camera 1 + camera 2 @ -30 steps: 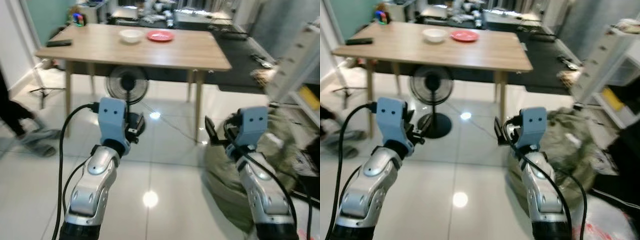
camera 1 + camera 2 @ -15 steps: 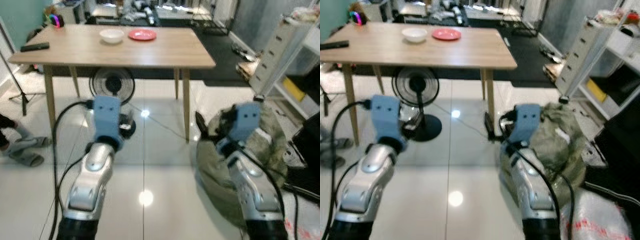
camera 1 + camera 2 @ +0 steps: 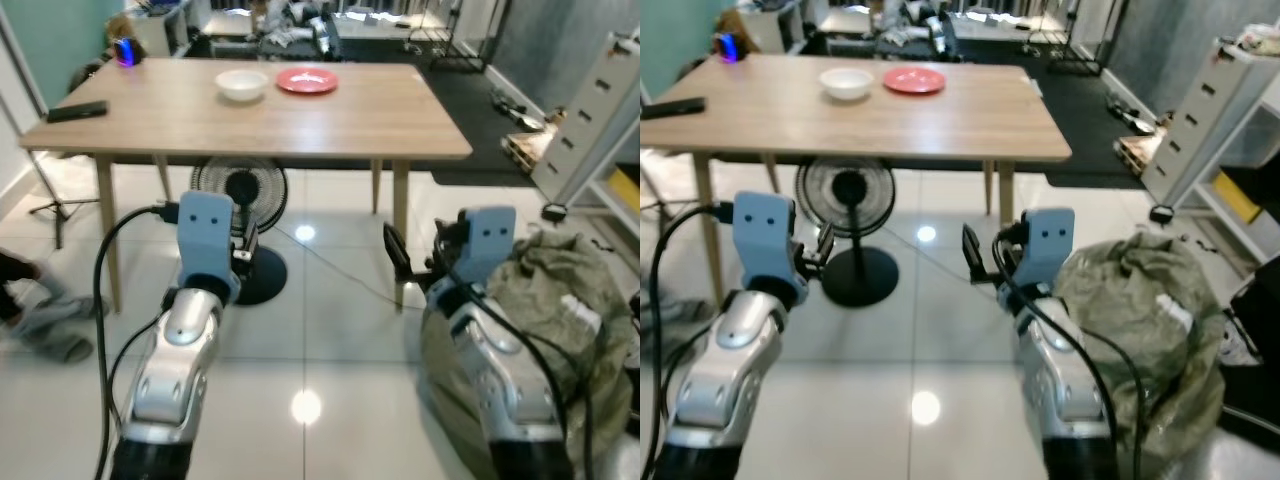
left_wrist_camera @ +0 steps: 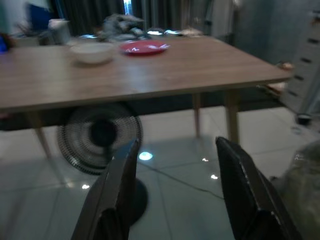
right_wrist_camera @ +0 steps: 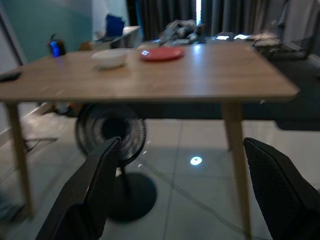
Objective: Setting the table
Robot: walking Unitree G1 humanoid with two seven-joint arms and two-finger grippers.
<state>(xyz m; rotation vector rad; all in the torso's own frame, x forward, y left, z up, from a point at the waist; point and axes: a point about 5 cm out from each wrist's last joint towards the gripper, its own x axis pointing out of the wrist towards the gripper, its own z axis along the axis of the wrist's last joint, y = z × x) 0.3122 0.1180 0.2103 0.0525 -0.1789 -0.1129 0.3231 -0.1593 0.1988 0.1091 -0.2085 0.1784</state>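
Approaching: the robot stands on the tiled floor (image 3: pixel 330 330) short of the wooden table (image 3: pixel 300 110), both arms raised, nothing carried.
Left gripper: left gripper (image 4: pixel 175 190) fingers spread wide, empty, aimed at the table's near edge.
Right gripper: right gripper (image 5: pixel 195 195) fingers spread wide, empty, aimed the same way.
Bowl: white bowl (image 3: pixel 241 84) at 12 o'clock on the far half of the table; its inside cannot be made out from this angle.
Plate: red plate (image 3: pixel 306 79) just beside the bowl, toward 1 o'clock; nothing visible on it.
Remote: dark remote (image 3: pixel 77 110) at the table's 10 o'clock end, well apart from the dishes.
Fan: floor fan (image 3: pixel 240 200) under the table, directly on the approach line.
Sack: green sack (image 3: pixel 560 300) on the floor at 3 o'clock, close to the right arm.
Procedure: judged best to close in squarely, stop before the fan base, keep the right elbow off the sack, and hold both grippers above tabletop height before reaching.
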